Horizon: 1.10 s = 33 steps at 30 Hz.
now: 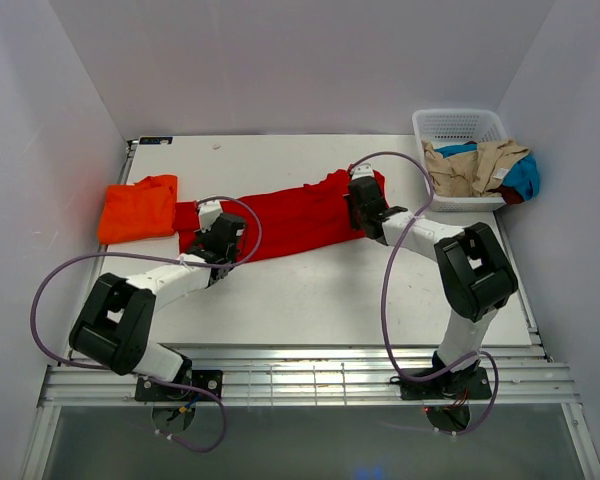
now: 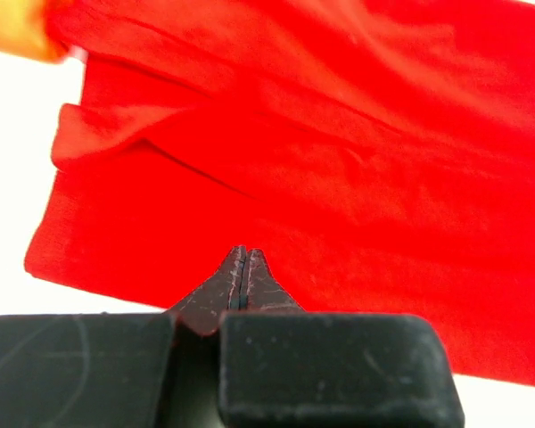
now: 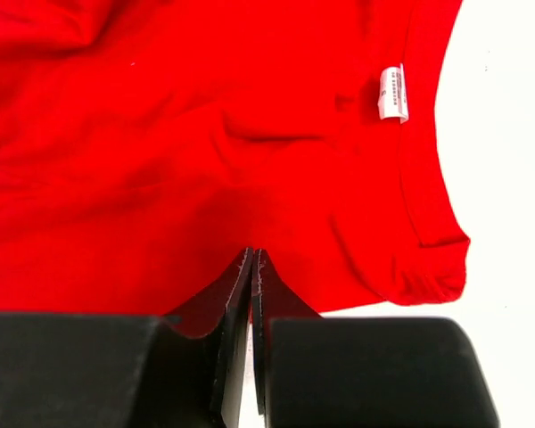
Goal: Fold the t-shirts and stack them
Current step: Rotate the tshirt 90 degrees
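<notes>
L gripper (image 2: pixel 242 252) & R gripper (image 3: pixel 252 254), jaws closed, tips on red t-shirt (image 1: pixel 280 218) spread across desk (image 1: pixel 330 300), 1 per end.

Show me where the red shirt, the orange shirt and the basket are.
red shirt (image 1: pixel 290 215): top view, its middle.
orange shirt (image 1: pixel 137 208): top view, its middle.
basket (image 1: pixel 458 125): top view, its far wall.

Red and orange cloth on a white table

A plain red t-shirt (image 1: pixel 280 220) with a small white label (image 3: pixel 392 92) at its collar lies on the white table (image 1: pixel 310 290), and a plain orange t-shirt (image 1: pixel 138 208) is beside it. The white mesh basket (image 1: pixel 460 125) holds beige clothes (image 1: pixel 475 165) and a blue garment (image 1: pixel 527 175). The left arm (image 1: pixel 165 285) and right arm (image 1: pixel 410 228) are white with black joints. The left gripper (image 2: pixel 242 254) and right gripper (image 3: pixel 252 259) are black, and the cables (image 1: pixel 384 290) are purple.
</notes>
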Each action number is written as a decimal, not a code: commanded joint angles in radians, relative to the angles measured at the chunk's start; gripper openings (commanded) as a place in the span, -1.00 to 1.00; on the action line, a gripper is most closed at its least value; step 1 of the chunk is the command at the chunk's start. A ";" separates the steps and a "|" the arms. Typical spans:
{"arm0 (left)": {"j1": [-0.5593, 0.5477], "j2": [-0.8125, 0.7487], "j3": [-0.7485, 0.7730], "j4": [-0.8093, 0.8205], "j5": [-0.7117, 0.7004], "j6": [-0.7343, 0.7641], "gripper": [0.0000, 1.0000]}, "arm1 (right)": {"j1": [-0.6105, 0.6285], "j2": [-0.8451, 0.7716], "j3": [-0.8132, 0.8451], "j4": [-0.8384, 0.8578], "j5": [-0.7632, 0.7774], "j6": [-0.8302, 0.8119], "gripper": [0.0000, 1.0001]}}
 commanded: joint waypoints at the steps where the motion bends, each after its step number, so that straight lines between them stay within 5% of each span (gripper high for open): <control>1: 0.001 -0.005 0.006 0.011 -0.103 0.040 -1.00 | -0.001 0.036 0.040 -0.006 0.048 0.039 -0.85; 11: 0.015 0.215 0.125 -0.131 -0.064 0.009 -1.00 | -0.004 0.157 0.124 -0.062 0.062 0.059 -0.85; 17: 0.015 0.302 0.175 -0.214 0.096 -0.043 -1.00 | -0.018 0.222 0.207 -0.125 0.078 0.070 -0.85; 25: -0.051 0.211 0.026 -0.199 0.254 -0.166 -1.00 | -0.041 0.277 0.324 -0.176 0.105 0.057 -0.85; 33: -0.182 -0.038 -0.150 -0.257 0.308 -0.314 -1.00 | -0.050 0.350 0.428 -0.208 0.086 0.045 -0.85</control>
